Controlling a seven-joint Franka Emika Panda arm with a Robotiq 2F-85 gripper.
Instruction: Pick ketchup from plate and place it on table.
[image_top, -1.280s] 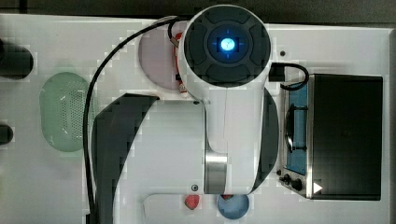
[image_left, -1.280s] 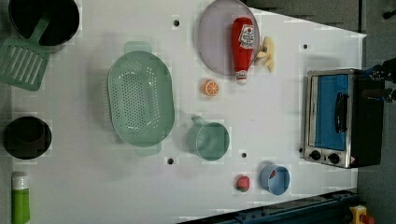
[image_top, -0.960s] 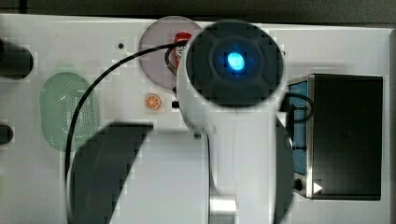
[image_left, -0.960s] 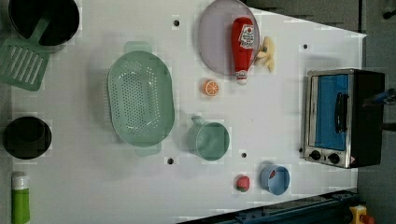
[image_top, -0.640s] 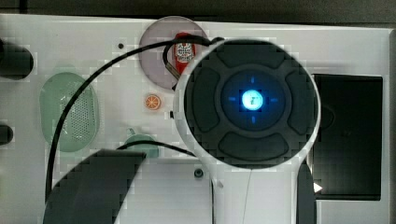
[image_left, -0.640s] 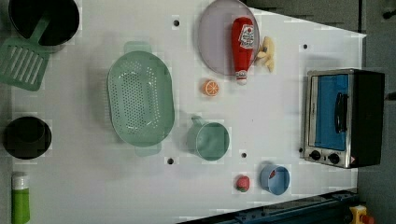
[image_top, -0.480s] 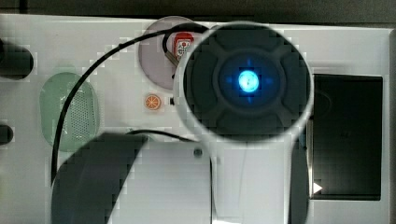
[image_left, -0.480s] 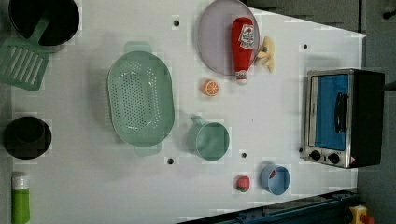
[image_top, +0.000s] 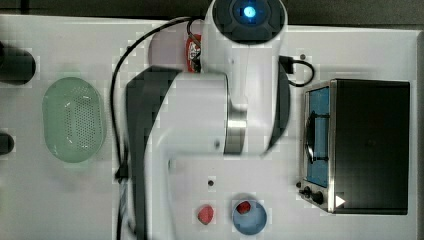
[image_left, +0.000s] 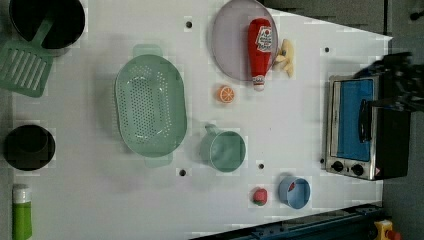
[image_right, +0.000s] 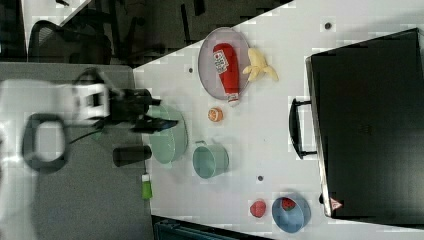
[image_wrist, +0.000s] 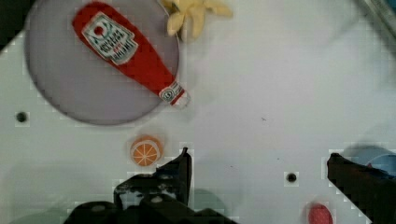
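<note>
Below the gripper: bare white tabletop (image_wrist: 261, 93) with small dark holes, nothing between the fingers.
Gripper: black two-finger gripper (image_wrist: 259, 161) spread wide, holding nothing, hanging above the table.
Ketchup: slim red ketchup bottle with a white label (image_wrist: 123, 51) lies flat on the plate, well apart from the gripper, cap poking over the rim.
Plate: big round mauve-grey plate (image_wrist: 65, 88), beyond the fingertips.
Orange slice: little orange slice disc (image_wrist: 146, 150) just beside one fingertip (image_wrist: 184, 161).
Banana: pale yellow peeled banana (image_wrist: 194, 14) touching the plate's rim.
</note>
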